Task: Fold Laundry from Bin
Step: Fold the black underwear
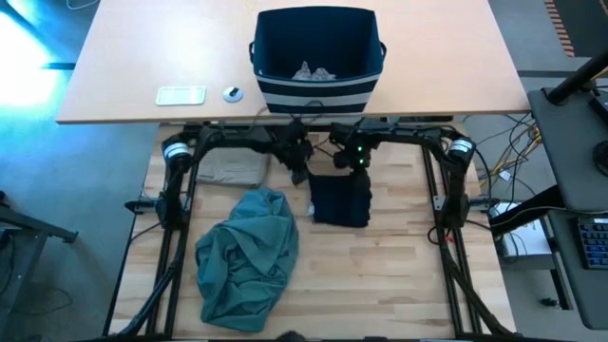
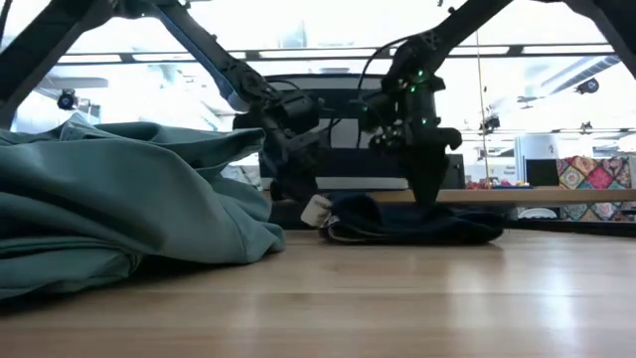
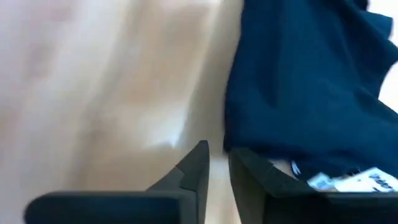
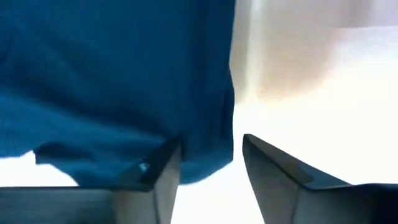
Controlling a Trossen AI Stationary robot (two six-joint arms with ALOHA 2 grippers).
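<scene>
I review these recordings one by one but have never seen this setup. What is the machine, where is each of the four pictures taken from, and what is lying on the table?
It is a robot with two dark arms, each ending in a two-finger gripper. One picture looks straight down, one looks level across the tabletop, and two come from cameras on the wrists.

On the wood table lie a crumpled teal-green garment, a folded navy garment and a beige garment. Behind stands the navy bin with small grey pieces inside.

The left gripper and right gripper both sit at the navy garment's far edge, fingers apart, clamping nothing.
</scene>
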